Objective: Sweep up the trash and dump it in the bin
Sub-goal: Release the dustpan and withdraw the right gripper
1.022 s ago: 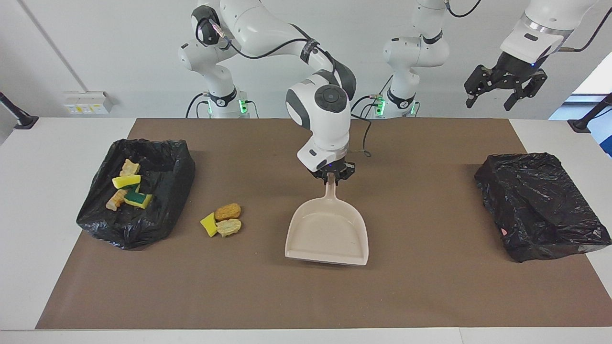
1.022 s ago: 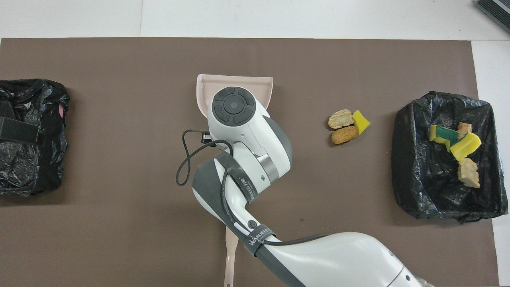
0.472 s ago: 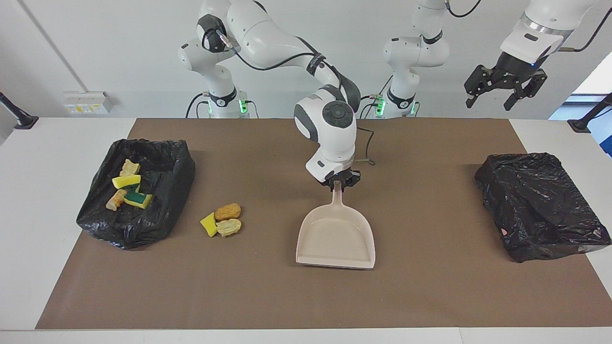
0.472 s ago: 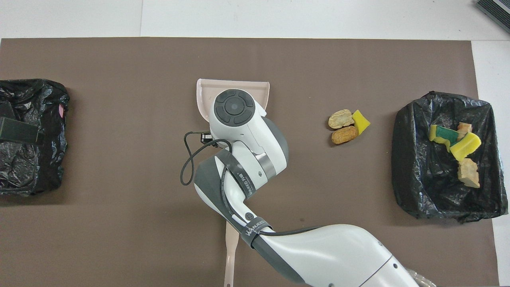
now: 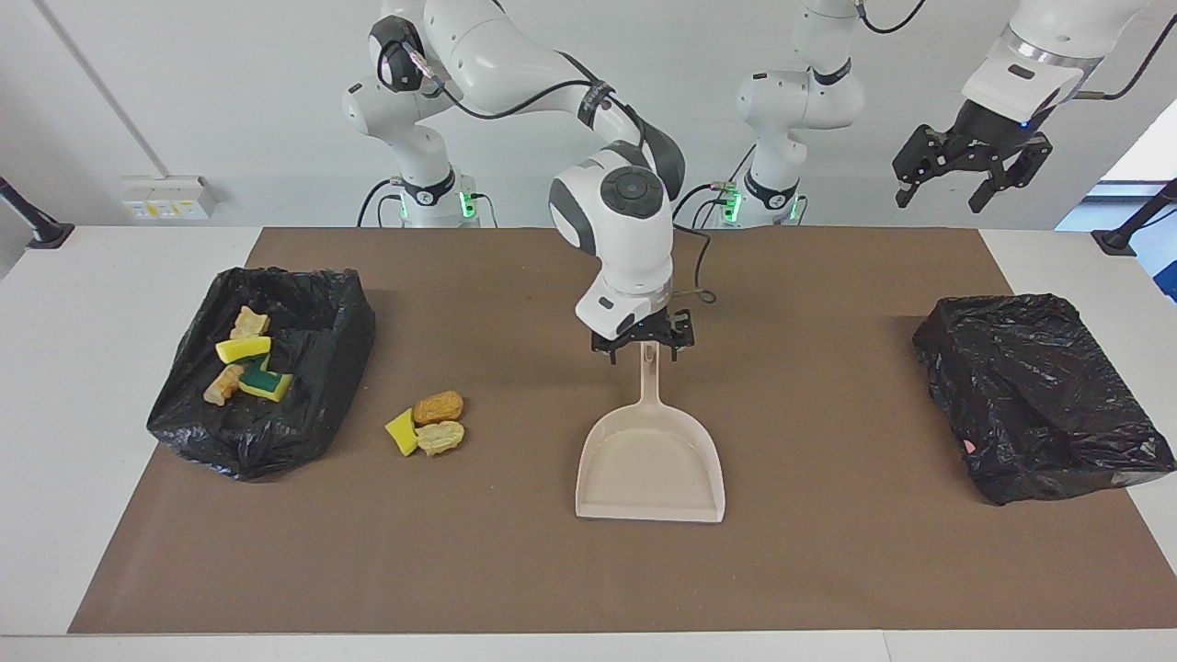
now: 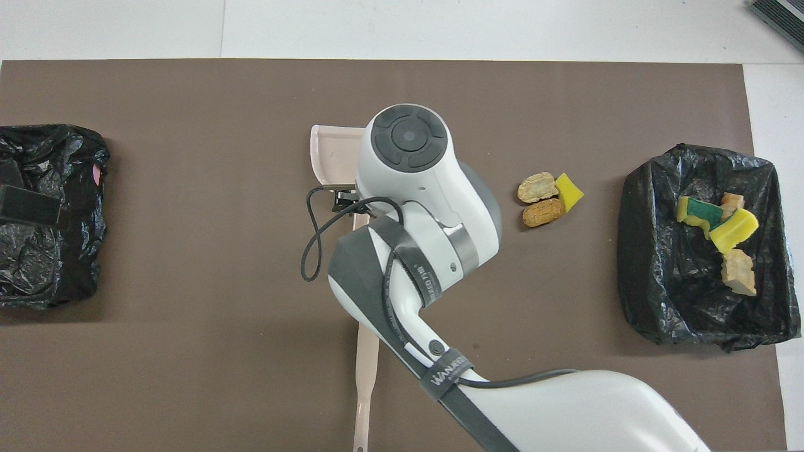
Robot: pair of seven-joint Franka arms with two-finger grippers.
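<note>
Beige plastic dustpan (image 5: pixel 650 460) lies flat mid-mat, my right gripper (image 5: pixel 643 345) splayed wide over its handle, left gripper (image 5: pixel 967 172) waiting wide aloft; three loose sponge-and-bread trash scraps (image 5: pixel 427 422) sit beside the black-bagged bin (image 5: pixel 308 368), so sweeping them comes next.

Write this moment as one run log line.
right gripper: open over dustpan handle | left gripper: open, waiting | trash: three scraps on mat

- Three small scraps of trash (image 5: pixel 427 421), a yellow sponge wedge and two tan-orange bread-like lumps, lie touching on the brown mat.
- Four more sponge and bread scraps (image 5: pixel 245 359) lie in the open black-bag-lined bin (image 5: pixel 303 303) beside them.
</note>
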